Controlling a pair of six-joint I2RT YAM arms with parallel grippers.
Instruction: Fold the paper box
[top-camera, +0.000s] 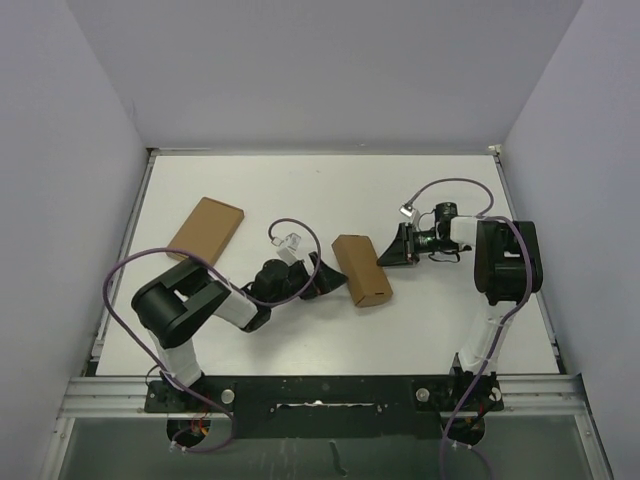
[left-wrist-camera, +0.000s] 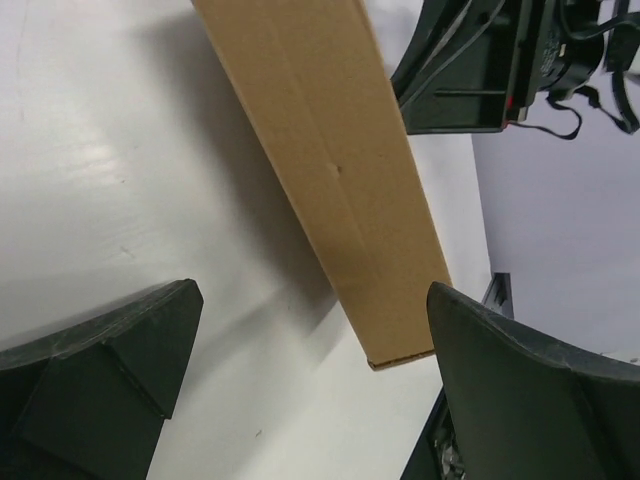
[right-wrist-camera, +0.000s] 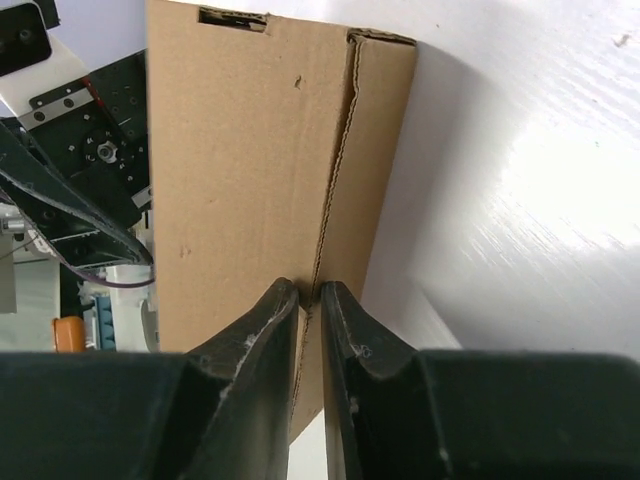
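The paper box is a small narrow brown carton lying on the white table's middle. My left gripper is open just left of it. In the left wrist view its fingers stand wide apart with the carton's near end ahead between them, untouched. My right gripper is at the carton's right upper side. In the right wrist view its fingers are shut to a thin slit, tips against the carton's face at its serrated seam.
A wider, flatter brown cardboard rectangle lies at the back left. White walls enclose the table on three sides. Purple cables loop over both arms. A metal rail runs along the near edge.
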